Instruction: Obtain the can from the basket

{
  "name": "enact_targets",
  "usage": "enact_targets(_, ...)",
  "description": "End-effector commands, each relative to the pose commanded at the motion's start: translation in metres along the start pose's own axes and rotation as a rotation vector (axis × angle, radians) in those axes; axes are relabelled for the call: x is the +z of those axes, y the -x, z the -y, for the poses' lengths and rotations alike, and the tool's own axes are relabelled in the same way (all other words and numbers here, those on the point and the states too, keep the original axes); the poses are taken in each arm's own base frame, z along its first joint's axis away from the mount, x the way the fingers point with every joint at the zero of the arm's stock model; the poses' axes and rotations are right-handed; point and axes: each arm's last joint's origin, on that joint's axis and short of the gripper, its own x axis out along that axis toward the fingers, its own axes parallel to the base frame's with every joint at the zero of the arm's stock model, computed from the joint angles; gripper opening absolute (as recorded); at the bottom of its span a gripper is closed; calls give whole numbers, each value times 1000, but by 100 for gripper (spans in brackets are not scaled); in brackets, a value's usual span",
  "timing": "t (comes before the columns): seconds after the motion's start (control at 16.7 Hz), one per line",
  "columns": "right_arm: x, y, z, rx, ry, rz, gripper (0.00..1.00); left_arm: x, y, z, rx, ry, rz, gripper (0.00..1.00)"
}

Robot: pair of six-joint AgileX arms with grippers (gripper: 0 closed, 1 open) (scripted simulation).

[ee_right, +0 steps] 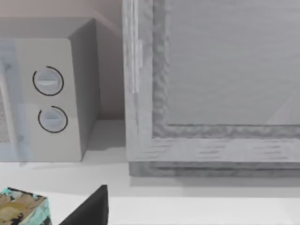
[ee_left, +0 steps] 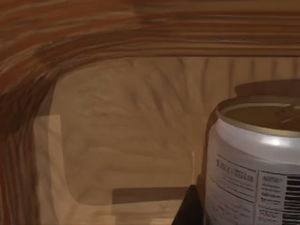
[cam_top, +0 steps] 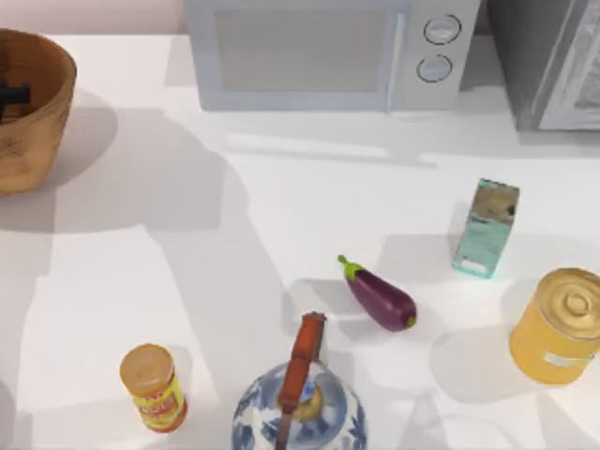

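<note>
White tabletop runs across the top view, with a microwave (cam_top: pixel 328 52) along the far edge and the basket (cam_top: pixel 37 108) at the far left corner. Something dark at (cam_top: pixel 13 97) inside the basket's rim is probably part of my left gripper, reaching down into it. The left wrist view looks along the wooden inner wall, and the can (ee_left: pixel 255 159) stands upright on the basket floor close by, brownish-gold lid up, white label with a barcode facing the camera. One dark fingertip (ee_left: pixel 190 208) sits just beside the can's side; whether the left fingers are spread or pressed together I cannot tell.

To do this step well, I judge the fingers should straddle the can's body below the lid rim, one on each side, before closing, so the smooth round wall does not squirt out. The lift should then go straight up, keeping off the tall basket wall.

My right arm is parked at the right; its wrist view faces the microwave's dials (ee_right: pixel 49 101), and its finger state I cannot tell either.
</note>
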Motion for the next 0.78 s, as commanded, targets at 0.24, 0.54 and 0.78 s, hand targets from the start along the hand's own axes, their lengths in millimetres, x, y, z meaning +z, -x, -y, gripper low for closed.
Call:
enact_targets(0.24,0,0,0,0,0,0,100,-5,20,1,9,10,18,0)
enact_targets(0.54,0,0,0,0,0,0,100,-12,42,6,23,12,76,0)
enact_targets(0.78,0,0,0,0,0,0,100,-40,97,25,51,6,225,0)
